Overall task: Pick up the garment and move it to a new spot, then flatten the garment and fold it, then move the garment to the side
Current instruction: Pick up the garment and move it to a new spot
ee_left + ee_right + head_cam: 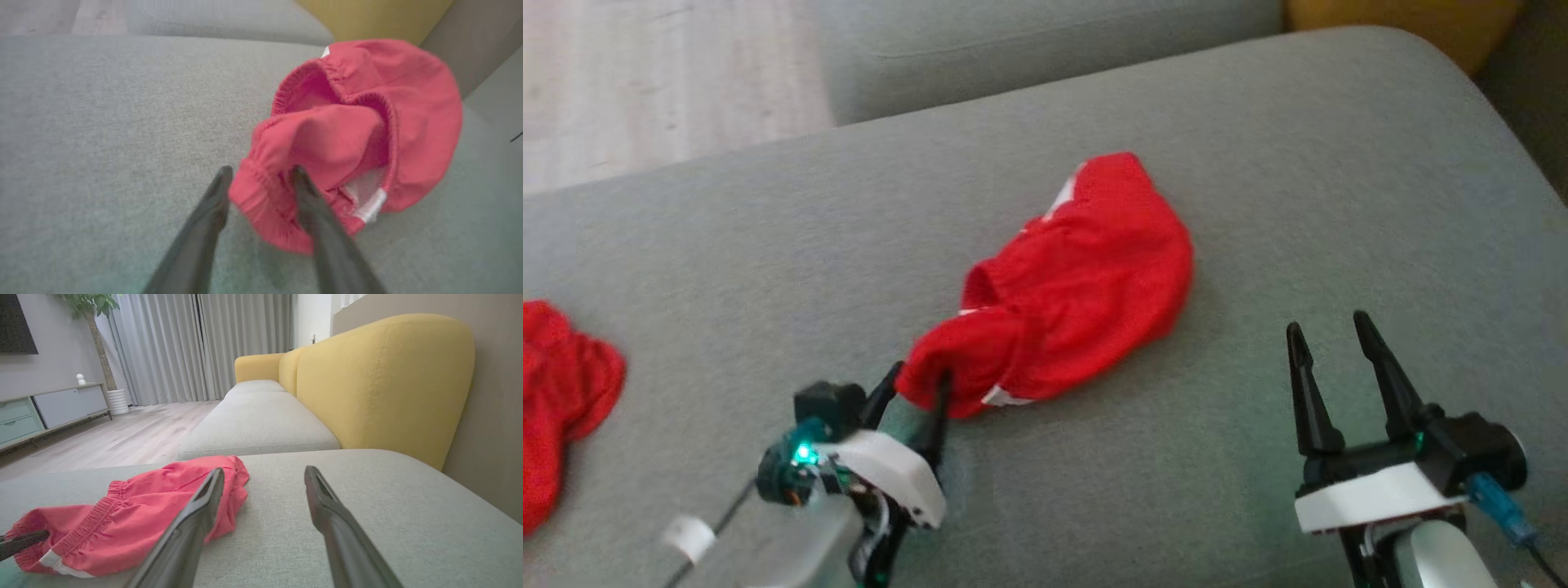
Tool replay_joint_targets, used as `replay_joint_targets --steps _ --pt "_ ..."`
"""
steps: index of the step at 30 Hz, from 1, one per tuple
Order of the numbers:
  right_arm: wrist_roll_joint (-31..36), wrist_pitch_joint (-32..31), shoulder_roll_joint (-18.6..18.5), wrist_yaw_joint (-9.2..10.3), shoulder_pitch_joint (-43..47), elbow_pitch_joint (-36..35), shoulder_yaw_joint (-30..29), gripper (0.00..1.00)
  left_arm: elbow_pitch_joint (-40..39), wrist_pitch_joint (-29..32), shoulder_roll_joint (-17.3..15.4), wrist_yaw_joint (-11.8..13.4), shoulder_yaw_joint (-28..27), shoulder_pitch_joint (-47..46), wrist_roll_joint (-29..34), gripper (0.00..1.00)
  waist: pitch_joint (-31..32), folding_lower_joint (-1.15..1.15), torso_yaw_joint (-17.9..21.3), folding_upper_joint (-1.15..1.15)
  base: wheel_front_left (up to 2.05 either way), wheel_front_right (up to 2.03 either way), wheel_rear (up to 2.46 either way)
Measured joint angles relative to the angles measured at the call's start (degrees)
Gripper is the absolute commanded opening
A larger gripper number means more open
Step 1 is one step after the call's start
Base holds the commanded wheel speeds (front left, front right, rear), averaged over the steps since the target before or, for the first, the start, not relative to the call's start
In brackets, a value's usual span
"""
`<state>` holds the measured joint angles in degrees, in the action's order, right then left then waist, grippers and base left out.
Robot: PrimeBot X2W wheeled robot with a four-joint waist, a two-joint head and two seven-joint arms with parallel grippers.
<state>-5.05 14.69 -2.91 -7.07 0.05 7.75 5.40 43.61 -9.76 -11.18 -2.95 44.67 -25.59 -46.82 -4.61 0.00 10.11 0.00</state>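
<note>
- Lying crumpled near the middle of the broad grey fabric sofa cushion (768,245), the red cloth garment with an elastic gathered hem (1078,294) rests in a loose heap; its shape cannot be read from the folds.
- A small white strip (369,208) shows at the garment's edge nearest the cushion's front; whether it is a label or trim is not clear.
- The left gripper (920,377) sits low over the cushion's front, left of centre. Its two long dark fingers (200,228) stand apart, with the gathered hem bunched between them.
- One of those fingers is partly buried in the red folds, so its tip is hidden. Whether the cloth is pinched or merely lies between the fingers cannot be told.
- In the head view the left wrist is blurred, and its lower part is cut off by the bottom edge.
- The right gripper (1327,321) hovers over the cushion's front right, well apart from the garment. Its dark fingers (335,522) are spread wide with only bare grey fabric between them.
- A second piece of red cloth (556,384) lies at the cushion's left edge, cut off by the frame, so what it is cannot be told.
- Beyond the cushion's far edge lies another grey seat cushion (257,433), and a rounded yellow upholstered backrest (384,384) rises along that other cushion's right side.
- Pale wooden flooring (645,82) shows past the cushion's far left corner, out of focus.
</note>
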Motion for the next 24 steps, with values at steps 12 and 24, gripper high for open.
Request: replay_joint_targets --steps 12,24 --pt "0.0 0.0 0.2 0.0 4.3 3.3 -1.8 1.0 -27.2 -4.7 2.6 10.7 -16.8 17.5 24.5 1.0 5.7 -0.01 -11.4 0.0 0.0 0.0 0.0" --pt "-0.7 0.0 0.3 0.0 8.9 4.2 -1.6 1.0 -42.0 -4.7 6.4 8.9 -29.6 33.8 35.4 1.0 10.2 -0.02 -16.8 0.0 0.0 0.0 0.0"
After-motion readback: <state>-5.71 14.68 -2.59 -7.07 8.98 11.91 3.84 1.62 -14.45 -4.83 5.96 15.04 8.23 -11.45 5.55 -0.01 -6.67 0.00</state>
